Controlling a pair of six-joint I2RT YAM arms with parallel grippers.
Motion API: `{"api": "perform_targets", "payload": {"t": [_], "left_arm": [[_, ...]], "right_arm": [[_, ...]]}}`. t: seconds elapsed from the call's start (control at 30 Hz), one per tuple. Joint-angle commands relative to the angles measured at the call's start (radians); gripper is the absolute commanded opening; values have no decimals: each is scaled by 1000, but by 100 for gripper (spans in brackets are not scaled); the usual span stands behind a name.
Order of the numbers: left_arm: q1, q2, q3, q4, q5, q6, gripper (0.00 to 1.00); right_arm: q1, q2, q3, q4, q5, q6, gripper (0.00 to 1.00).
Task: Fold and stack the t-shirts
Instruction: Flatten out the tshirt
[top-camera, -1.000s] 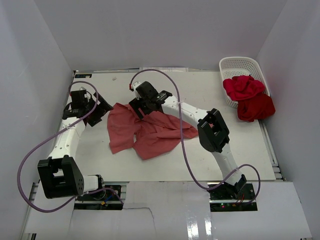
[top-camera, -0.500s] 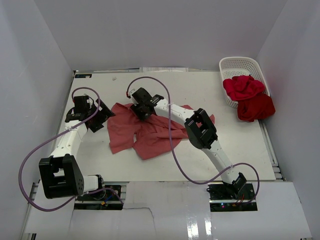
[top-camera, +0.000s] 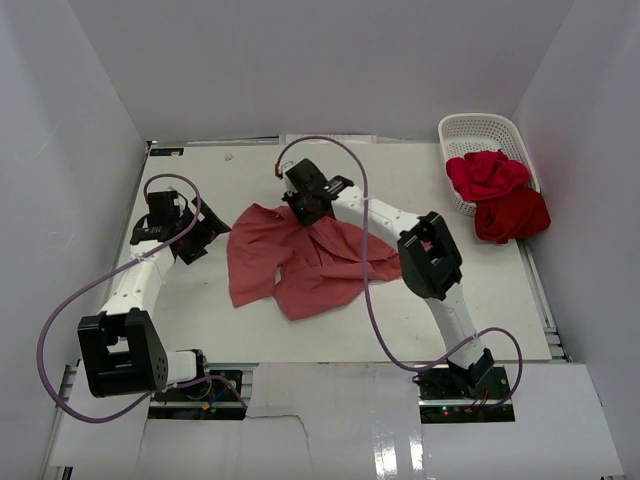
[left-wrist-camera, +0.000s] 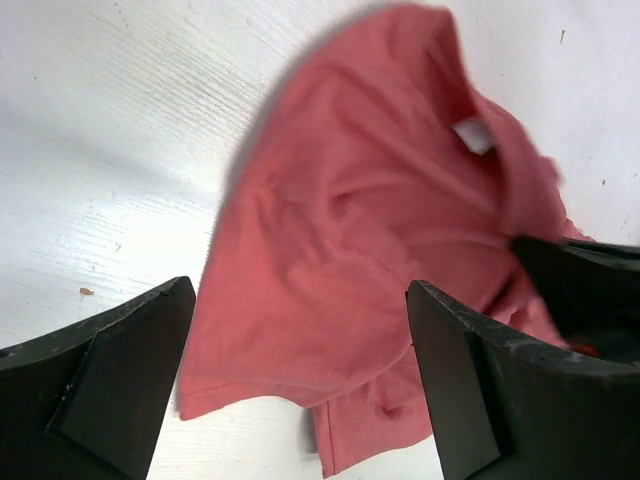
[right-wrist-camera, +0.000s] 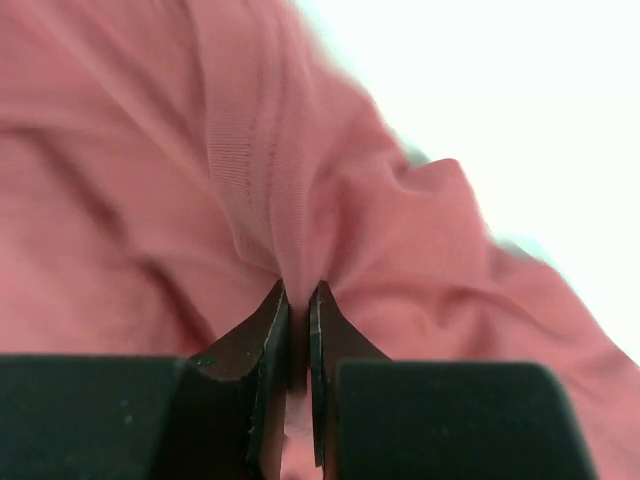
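Fabric is pinched tight between the right fingers (right-wrist-camera: 266, 345), nearly shut on a raised ridge of the salmon t-shirt (top-camera: 300, 265), right beside a stitched band that looks like the neck or a hem. That hold at the shirt's far edge looks meant for lifting and pulling the crumpled cloth out flat before any fold. The shirt itself lies rumpled mid-worktop (top-camera: 200, 325), sleeves and body bunched over each other, its white neck label (left-wrist-camera: 474, 135) showing in the left wrist view.

The left fingers (left-wrist-camera: 110, 375) are spread wide with nothing held, hanging just beside the shirt's left edge, probably lined up to take a second corner so the two arms can stretch it between them.

Off at the far right corner sits the white lattice basket (top-camera: 480, 130) with the crimson t-shirt (top-camera: 487, 175) heaped at its near end and the darker red t-shirt (top-camera: 512, 215) spilling over the rim onto the worktop, well apart from the action.

The obstacle is the right arm (top-camera: 375, 220), which reaches across the salmon shirt's right half, its purple cable (top-camera: 365, 290) trailing over the cloth.
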Motion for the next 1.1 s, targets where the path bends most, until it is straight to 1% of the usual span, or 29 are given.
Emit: {"api": "perform_targets", "payload": {"t": [0.0,0.17,0.2,0.27,0.3,0.37,0.4,0.43,0.6,0.63,0.7,0.77,0.8,0.87,0.9,0.97,1.0,1.03,1.07], "left_arm": [[0,-29,17,12,-1,14,98],[0,-35,14,12,0,21,98],[0,-36,12,11,-1,21,98],[0,-38,14,12,-1,22,98],[0,-38,15,12,0,22,98],[0,-35,17,12,7,22,98],[-1,-36,20,12,10,21,98],[0,-36,20,12,13,21,98],[-1,-42,18,12,7,28,98],[0,-41,20,12,7,31,98],[-1,-39,21,12,7,33,98],[-1,-39,25,12,7,33,98],[0,-38,25,12,8,31,98],[-1,-35,28,14,13,30,98],[-1,-36,28,14,14,30,98],[-1,-36,29,14,17,30,98],[-1,-36,29,14,14,30,98],[0,-39,29,14,13,31,98],[-1,-39,29,14,13,31,98]], "right_arm": [[-97,-218,-52,-1,-20,72,8],[-259,-331,-225,-47,-8,144,8],[-276,-373,-320,-47,7,152,8],[-319,-414,-414,-44,36,169,8],[-329,-457,-502,-41,65,172,8],[-347,-503,-581,-36,113,186,8],[-355,-548,-651,-34,151,199,8],[-358,-571,-682,-36,158,204,8],[-356,-698,-815,-103,115,216,8],[-353,-721,-862,-111,104,216,8],[-344,-798,-910,-126,58,227,8],[-295,-870,-966,-154,38,245,8],[-272,-888,-982,-169,3,256,8],[-176,-933,-1014,-209,-34,297,8],[-98,-942,-1022,-225,-42,316,8],[-27,-979,-1043,-231,-95,374,8],[28,-993,-1048,-225,-106,391,8],[50,-1016,-1051,-213,-150,419,8],[67,-1058,-1042,-202,-170,428,12]]}}
